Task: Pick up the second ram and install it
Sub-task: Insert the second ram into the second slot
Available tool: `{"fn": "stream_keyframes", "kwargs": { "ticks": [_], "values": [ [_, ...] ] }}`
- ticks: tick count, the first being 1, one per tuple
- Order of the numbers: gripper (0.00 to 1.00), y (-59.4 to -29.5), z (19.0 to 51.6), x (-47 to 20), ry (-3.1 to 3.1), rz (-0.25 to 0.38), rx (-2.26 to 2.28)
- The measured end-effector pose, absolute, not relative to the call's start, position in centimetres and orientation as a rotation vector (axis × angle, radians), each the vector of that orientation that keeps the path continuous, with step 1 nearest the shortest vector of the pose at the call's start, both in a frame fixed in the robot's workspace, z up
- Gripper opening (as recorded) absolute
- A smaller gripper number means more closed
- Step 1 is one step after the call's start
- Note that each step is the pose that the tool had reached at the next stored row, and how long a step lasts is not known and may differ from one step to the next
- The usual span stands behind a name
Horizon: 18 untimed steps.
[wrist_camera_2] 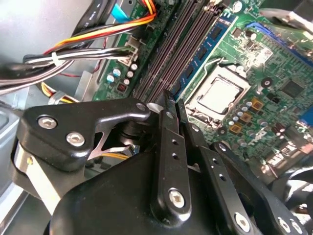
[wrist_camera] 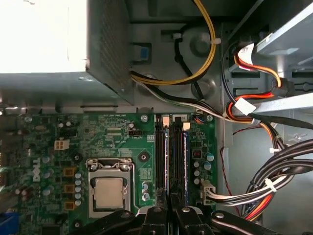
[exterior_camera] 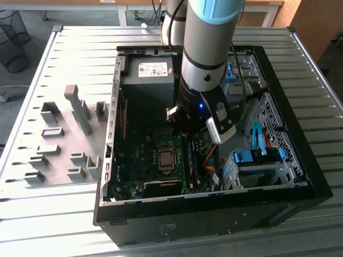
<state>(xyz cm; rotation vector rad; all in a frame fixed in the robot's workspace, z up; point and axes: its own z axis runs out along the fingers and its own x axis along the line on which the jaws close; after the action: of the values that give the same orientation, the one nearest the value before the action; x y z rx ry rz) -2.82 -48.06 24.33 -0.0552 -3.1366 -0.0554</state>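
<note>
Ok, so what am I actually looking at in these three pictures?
A robot arm reaches into an open computer case that lies on a slatted metal table. One picture is taken from a camera off the arm; the other two come from cameras riding near its wrist, looking past its black hand at the green main board. The hand hovers over the long memory slots, where a blue-green memory stick stands in one slot. Whether the hand grips anything can't be made out. Grey holder blocks stand on the table beside the case.
</note>
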Motion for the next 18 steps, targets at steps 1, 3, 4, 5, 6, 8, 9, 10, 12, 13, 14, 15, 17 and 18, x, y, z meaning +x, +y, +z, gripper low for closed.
{"fn": "stream_keyframes", "kwargs": {
  "ticks": [1,3,4,5,6,8,9,10,12,13,14,15,17,18],
  "values": [
    [0.14,-48.1,24.2,-2.8,-3.137,-0.056,-0.067],
    [0.14,-48.1,24.1,-2.8,-3.135,-0.055,-0.074],
    [0.14,-48.1,24.1,-2.8,-3.134,-0.055,-0.074],
    [0.14,-48.1,24.0,-2.9,-3.134,-0.055,-0.075],
    [0.14,-48.2,24.0,-2.9,-3.133,-0.055,-0.075],
    [0.14,-48.4,23.8,-2.9,-3.133,-0.055,-0.075],
    [0.14,-48.4,23.7,-2.9,-3.133,-0.055,-0.075],
    [0.14,-48.5,23.5,-2.9,-3.133,-0.055,-0.075],
    [0.14,-48.5,23.2,-2.9,-3.133,-0.055,-0.076],
    [0.14,-48.5,23.1,-2.9,-3.133,-0.055,-0.076],
    [0.14,-48.5,22.9,-2.9,-3.133,-0.056,-0.076],
    [0.14,-48.5,22.8,-2.9,-3.133,-0.055,-0.076],
    [0.14,-48.5,22.7,-2.9,-3.133,-0.056,-0.077],
    [0.14,-48.5,22.7,-2.9,-3.133,-0.056,-0.077]
  ]
}}
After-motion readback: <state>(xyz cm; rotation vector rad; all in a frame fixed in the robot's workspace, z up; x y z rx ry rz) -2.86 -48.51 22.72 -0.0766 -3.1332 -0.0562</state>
